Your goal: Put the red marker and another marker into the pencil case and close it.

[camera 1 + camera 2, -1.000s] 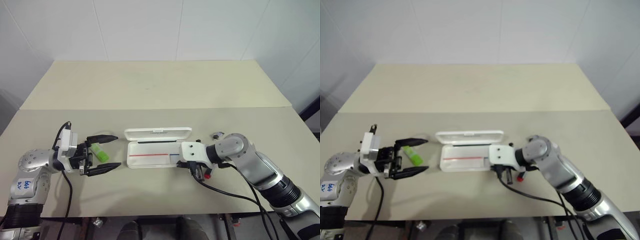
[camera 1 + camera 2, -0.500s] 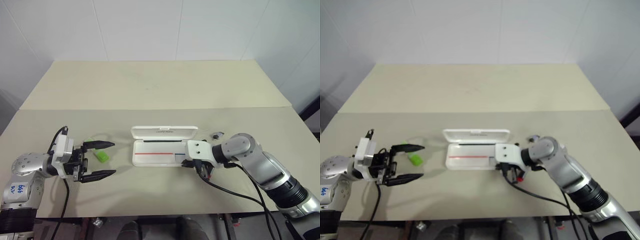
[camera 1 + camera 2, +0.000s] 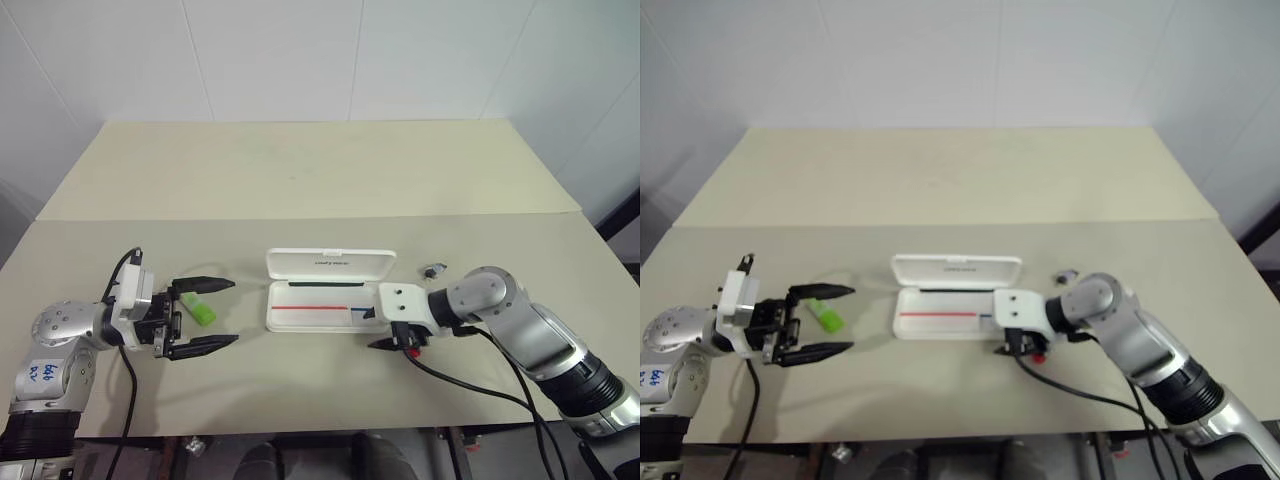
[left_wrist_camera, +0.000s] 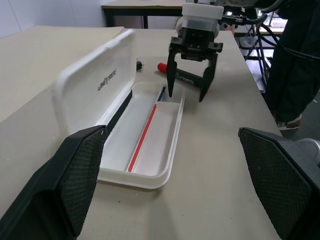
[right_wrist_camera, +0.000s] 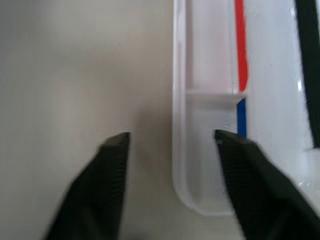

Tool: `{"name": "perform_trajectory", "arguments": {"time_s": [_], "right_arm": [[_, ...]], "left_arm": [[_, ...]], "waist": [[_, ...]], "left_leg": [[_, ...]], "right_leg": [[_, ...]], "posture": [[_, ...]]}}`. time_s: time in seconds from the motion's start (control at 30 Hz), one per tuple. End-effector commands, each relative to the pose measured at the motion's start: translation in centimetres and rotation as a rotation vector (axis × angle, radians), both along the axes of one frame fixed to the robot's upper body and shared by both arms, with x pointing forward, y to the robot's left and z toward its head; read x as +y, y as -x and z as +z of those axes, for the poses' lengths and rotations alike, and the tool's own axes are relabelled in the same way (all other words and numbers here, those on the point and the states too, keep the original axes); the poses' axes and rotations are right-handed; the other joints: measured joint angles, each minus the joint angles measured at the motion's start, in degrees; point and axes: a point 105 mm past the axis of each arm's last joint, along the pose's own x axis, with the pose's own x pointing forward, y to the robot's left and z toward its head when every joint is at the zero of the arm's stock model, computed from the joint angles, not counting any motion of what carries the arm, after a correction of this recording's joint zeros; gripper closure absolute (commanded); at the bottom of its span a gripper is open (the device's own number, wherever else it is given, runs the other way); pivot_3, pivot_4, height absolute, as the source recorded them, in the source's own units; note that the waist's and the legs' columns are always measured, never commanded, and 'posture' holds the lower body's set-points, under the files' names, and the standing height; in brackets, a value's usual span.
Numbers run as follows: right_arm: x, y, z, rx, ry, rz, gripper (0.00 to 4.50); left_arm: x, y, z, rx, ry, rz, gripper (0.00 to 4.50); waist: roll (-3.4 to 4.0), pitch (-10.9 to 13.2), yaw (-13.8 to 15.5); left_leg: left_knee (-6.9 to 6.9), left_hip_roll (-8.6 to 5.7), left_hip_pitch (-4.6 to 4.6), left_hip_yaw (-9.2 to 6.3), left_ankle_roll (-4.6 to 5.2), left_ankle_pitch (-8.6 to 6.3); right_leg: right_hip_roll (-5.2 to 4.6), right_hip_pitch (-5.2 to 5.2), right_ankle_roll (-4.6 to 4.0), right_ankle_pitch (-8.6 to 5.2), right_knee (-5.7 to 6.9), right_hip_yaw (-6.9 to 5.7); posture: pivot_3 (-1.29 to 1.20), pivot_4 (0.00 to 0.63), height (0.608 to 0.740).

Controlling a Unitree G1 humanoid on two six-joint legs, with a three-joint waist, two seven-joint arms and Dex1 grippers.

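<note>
While the flat white plastic pencil case [image 3: 330,290] lies open near the middle of the beige surface [image 3: 320,180], its lid tilted back and a red-and-blue stripe showing along the tray, neither marker is inside it. The slim black marker with the red cap [image 4: 172,71] lies on the surface just past the case's right end, beneath the right gripper [image 3: 392,340]; in the head views only its red tip shows beside that gripper. The right gripper's two black fingers stand spread apart with nothing between them, pointing down at the right end of the case, one finger over the tray's corner and the other over bare surface. The short, chunky lime-green highlighter [image 3: 199,309] lies well to the left of the case, between the black fingers of the left gripper [image 3: 213,313], which is spread wide and level, pointing toward the case, touching nothing that I can make out. A small dark object [image 3: 434,269] sits near the case's far right corner. Behind the surface, a second beige table meets a white wall.
</note>
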Motion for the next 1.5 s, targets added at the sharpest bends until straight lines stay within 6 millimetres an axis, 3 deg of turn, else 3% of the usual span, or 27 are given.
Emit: {"name": "perform_trajectory", "arguments": {"time_s": [0.03,0.07,0.43,0.77,1.0,1.17,1.5], "right_arm": [[-0.4,-0.1,1.3,-0.039,-0.026,0.009,0.32],[-0.4,-0.1,1.3,-0.040,-0.029,0.011,0.03],[-0.7,0.9,3.5,-0.006,-0.132,0.042,0.03],[-3.5,0.5,4.6,-0.024,-0.093,0.041,0.03],[-6.8,0.5,4.4,-0.031,0.067,0.094,0.03],[-8.9,0.5,3.2,-0.030,0.210,0.155,0.03],[-7.3,-0.9,1.2,-0.064,0.236,0.247,0.03]], "left_arm": [[-0.3,0.0,0.7,-0.042,-0.001,-0.008,0.00],[-0.4,0.0,0.7,-0.042,0.000,-0.008,0.00],[-1.0,-0.3,0.7,-0.046,0.017,-0.019,0.00],[-1.5,-0.7,0.7,-0.051,0.025,-0.028,0.00],[-1.7,-0.7,0.6,-0.051,0.028,-0.029,0.00],[-1.8,-0.7,0.4,-0.054,0.032,-0.030,0.00],[-2.0,0.0,0.3,-0.054,0.042,-0.044,0.00]], "waist": [[0.00,0.0,0.0],[0.00,0.0,0.0],[0.00,0.0,0.0],[0.00,0.0,0.1],[0.00,0.0,0.0],[0.00,0.0,0.0],[0.01,0.0,0.0]], "left_leg": [[0.00,0.00,0.00,0.00,0.00,0.00],[0.00,0.01,0.01,0.00,0.00,0.00],[0.03,0.01,0.01,0.00,0.00,0.00],[0.05,0.00,0.01,0.01,0.00,0.00],[0.06,0.01,0.03,0.03,0.00,0.00],[0.07,0.00,0.04,0.04,0.00,0.00],[0.13,0.01,0.10,0.08,-0.01,0.01]], "right_leg": [[0.01,0.00,0.00,0.00,0.01,0.00],[0.02,0.00,0.00,0.00,0.02,0.00],[0.02,0.02,0.02,0.01,0.03,0.00],[0.02,0.03,0.03,0.01,0.01,0.01],[0.03,0.04,0.03,0.02,0.02,0.01],[0.04,0.04,0.04,0.02,0.03,0.02],[0.07,0.05,0.07,0.04,0.14,0.09]], "posture": [[0.00,0.150,0.740],[0.00,0.150,0.740],[0.00,0.150,0.740],[0.00,0.150,0.740],[0.00,0.150,0.740],[0.00,0.150,0.740],[0.00,0.150,0.740]]}}
